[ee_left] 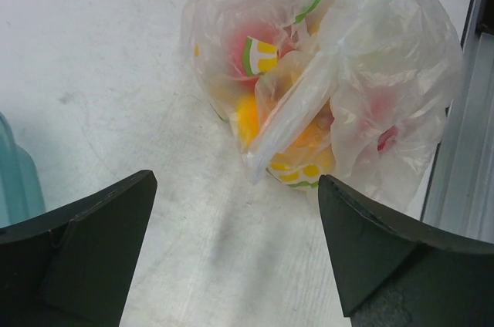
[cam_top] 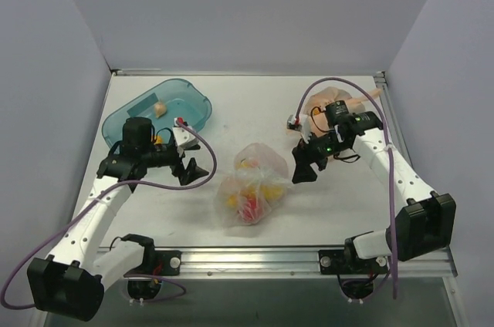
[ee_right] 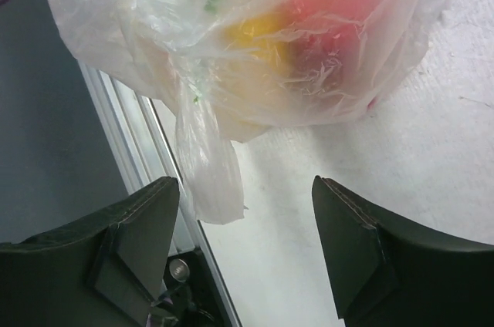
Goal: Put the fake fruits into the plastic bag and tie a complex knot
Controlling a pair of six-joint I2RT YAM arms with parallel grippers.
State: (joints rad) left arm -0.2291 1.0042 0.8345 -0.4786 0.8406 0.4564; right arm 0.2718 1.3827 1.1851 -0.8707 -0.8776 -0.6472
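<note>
The clear plastic bag (cam_top: 251, 188) lies on the table between my two grippers. The fake fruits show through it: yellow (cam_top: 268, 190), red (cam_top: 248, 207), and in the left wrist view a green-edged slice (ee_left: 258, 55) and a yellow one (ee_left: 248, 115). A twisted clear strip of the bag (ee_left: 292, 119) lies across it; I cannot tell whether it is a knot. In the right wrist view the bag (ee_right: 309, 49) has a loose clear tail (ee_right: 204, 169) hanging near the table rail. My left gripper (cam_top: 197, 171) (ee_left: 239, 219) is open and empty, left of the bag. My right gripper (cam_top: 301, 165) (ee_right: 245, 227) is open and empty, right of it.
A teal tray (cam_top: 189, 88) stands at the back left with one small pale fruit (cam_top: 160, 109) in it. A peach-orange tied bag (cam_top: 340, 98) lies behind the right arm at the back right. The metal rail (cam_top: 255, 254) runs along the near edge.
</note>
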